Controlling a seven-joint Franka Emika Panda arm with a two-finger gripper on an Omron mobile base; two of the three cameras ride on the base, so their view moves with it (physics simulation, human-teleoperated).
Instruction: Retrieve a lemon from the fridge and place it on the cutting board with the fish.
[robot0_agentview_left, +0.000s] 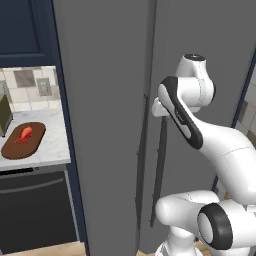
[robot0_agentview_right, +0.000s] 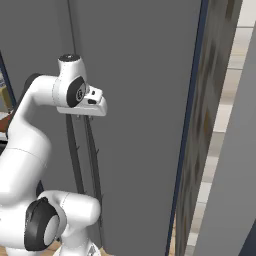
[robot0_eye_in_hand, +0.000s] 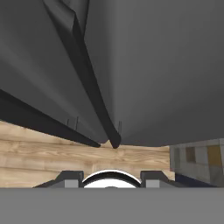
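Fridge (robot0_agentview_left: 105, 125) shut; step in hand: opening door. Hand at handles (robot0_agentview_left: 159, 165); fingers' state unclear. Next: grasp handle, pull. Fish (robot0_agentview_left: 25, 133) waited on board (robot0_agentview_left: 35, 141).

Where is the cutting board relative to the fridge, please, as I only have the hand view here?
Observer: The cutting board lies on the pale counter left of the fridge, as the left base view shows.
Operator: Thank you. Is anything on it?
Observer: Yes, the fish lies on the board, toward its far end.
Operator: And how high up the doors is my hand?
Observer: In the right base view, the gripper sits at the upper end of the two long door handles, pointing down along them.
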